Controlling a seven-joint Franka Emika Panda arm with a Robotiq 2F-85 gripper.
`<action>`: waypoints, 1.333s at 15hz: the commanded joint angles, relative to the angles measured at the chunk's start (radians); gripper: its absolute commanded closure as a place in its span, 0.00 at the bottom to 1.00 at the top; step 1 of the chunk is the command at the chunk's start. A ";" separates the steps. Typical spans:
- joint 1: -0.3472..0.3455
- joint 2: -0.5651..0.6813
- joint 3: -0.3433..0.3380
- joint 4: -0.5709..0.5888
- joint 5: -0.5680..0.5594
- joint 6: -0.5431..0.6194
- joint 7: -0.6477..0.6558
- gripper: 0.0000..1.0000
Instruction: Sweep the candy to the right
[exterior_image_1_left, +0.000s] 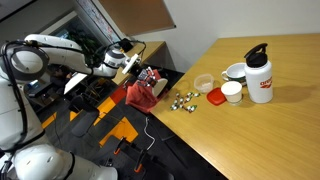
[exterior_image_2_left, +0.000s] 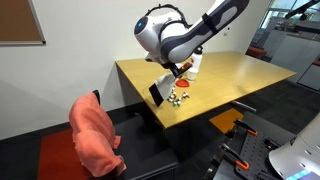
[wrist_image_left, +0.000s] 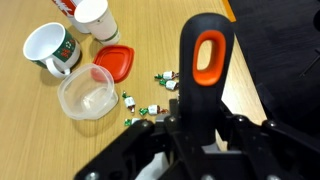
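The candy (wrist_image_left: 150, 97) is a loose cluster of tiny silvery-white and green wrapped sweets on the wooden table, close to its edge. It shows in both exterior views (exterior_image_1_left: 183, 100) (exterior_image_2_left: 177, 97). My gripper (wrist_image_left: 198, 125) is shut on a spatula-like tool (wrist_image_left: 205, 55) with an orange-rimmed hole in its black handle. In the wrist view the tool stands just right of the candy and hides part of it. In an exterior view my gripper (exterior_image_1_left: 140, 72) is off the table's edge, beside the candy. The tool's pale grey head (exterior_image_2_left: 157, 93) hangs near the table edge.
A clear plastic tub (wrist_image_left: 85, 90) and a flat red lid (wrist_image_left: 115, 60) lie just beyond the candy. Two white cups (wrist_image_left: 50, 45) (wrist_image_left: 92, 15) stand behind them. A white bottle (exterior_image_1_left: 260, 75) stands further along the table. A red-covered chair (exterior_image_2_left: 95, 135) is beside the table.
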 joint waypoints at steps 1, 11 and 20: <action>-0.027 0.060 0.007 0.079 0.029 -0.038 -0.037 0.88; -0.068 0.222 -0.022 0.263 0.153 -0.127 -0.024 0.88; -0.109 0.275 -0.079 0.280 0.128 -0.269 -0.032 0.88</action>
